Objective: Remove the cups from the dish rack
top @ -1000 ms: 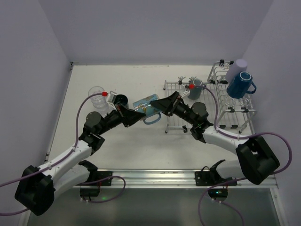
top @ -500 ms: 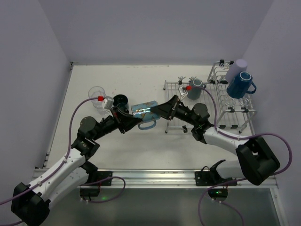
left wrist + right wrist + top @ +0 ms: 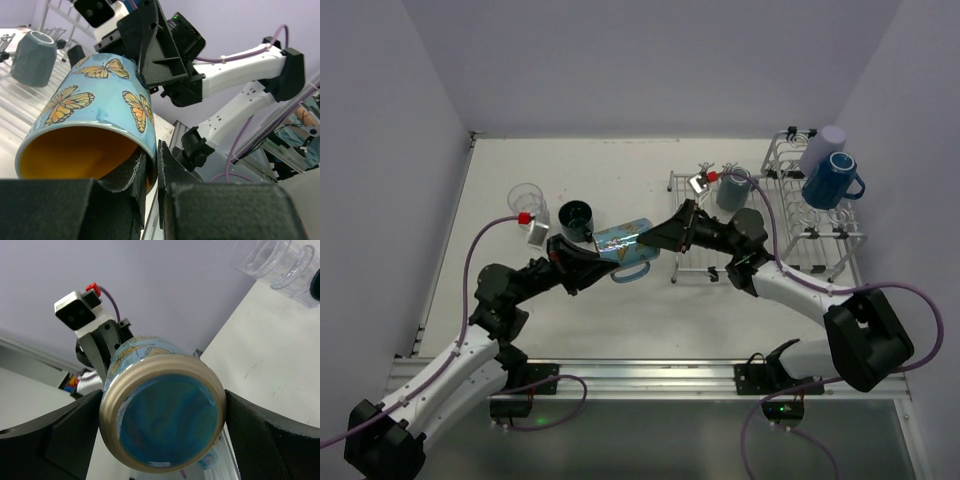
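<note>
Currently the left arm is holding the light blue mug (image 3: 623, 243), in the air over the middle of the table (image 3: 620, 165), just off the dish rack's (image 3: 798, 243) left edge.

- Mug: lying on its side, butterfly print outward, orange inside facing the left arm, base facing the right arm. Handle is hanging toward the near edge.
- Left gripper (image 3: 592, 258): the left wrist view is showing its fingers closed onto the rim wall, one finger inside the orange mouth and one outside.
- Right gripper (image 3: 655, 238): the right wrist view is showing its fingers (image 3: 70, 435) sitting on either side of the mug's base, wide open around the beige foot ring, so it is not clamped on the base.
- Clear ribbed glass (image 3: 525, 197): standing upright on the table toward the left edge.
- One dark teal mug (image 3: 578, 217): standing mouth up beside the glass, just behind the left gripper.
- Second dark teal mug (image 3: 733, 190): sitting mouth down on the flat grid of the rack, at its far left part.
- Lavender tumbler (image 3: 823, 148) and dark blue mug (image 3: 830, 180): resting tilted on the tall basket section, near the far right corner, touching each other.
- Rack itself: sitting along the right side of the table.
</note>
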`<control>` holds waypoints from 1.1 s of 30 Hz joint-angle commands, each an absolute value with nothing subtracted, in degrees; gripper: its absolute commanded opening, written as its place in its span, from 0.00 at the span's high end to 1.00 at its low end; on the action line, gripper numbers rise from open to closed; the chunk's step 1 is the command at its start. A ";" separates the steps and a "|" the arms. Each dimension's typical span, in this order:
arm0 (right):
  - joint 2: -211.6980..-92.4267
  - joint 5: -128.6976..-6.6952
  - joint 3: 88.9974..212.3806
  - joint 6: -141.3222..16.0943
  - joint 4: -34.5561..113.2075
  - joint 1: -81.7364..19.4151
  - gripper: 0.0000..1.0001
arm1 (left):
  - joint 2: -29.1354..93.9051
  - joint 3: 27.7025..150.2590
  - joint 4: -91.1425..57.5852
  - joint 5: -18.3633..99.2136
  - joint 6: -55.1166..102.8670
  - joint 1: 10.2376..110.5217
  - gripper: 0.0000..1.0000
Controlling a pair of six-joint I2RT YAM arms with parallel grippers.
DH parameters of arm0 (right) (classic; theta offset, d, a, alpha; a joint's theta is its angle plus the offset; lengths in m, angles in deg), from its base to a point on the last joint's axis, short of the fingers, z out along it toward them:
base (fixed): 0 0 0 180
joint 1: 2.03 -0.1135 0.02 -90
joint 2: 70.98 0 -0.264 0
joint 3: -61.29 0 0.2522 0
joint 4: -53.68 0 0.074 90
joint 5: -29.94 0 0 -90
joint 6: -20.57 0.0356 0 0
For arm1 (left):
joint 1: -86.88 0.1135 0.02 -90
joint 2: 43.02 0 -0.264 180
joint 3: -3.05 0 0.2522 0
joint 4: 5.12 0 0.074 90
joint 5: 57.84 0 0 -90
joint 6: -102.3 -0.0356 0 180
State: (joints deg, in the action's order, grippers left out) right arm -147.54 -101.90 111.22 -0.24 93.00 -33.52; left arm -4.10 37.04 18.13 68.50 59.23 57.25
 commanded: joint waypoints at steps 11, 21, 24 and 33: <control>-141.74 -108.74 120.84 -4.04 92.66 -33.15 0.01 | -22.01 43.43 8.93 73.56 60.12 57.26 1.00; -135.86 -85.91 130.35 -25.22 59.88 -41.58 0.01 | -11.59 57.06 -10.62 62.76 45.53 57.26 1.00; -132.34 -77.83 129.64 -27.57 54.61 -41.76 0.01 | -4.82 59.61 -12.46 60.82 43.68 57.17 1.00; -121.34 -64.36 129.37 -35.06 41.68 -43.08 0.01 | 15.48 67.16 -12.20 45.55 38.15 54.45 1.00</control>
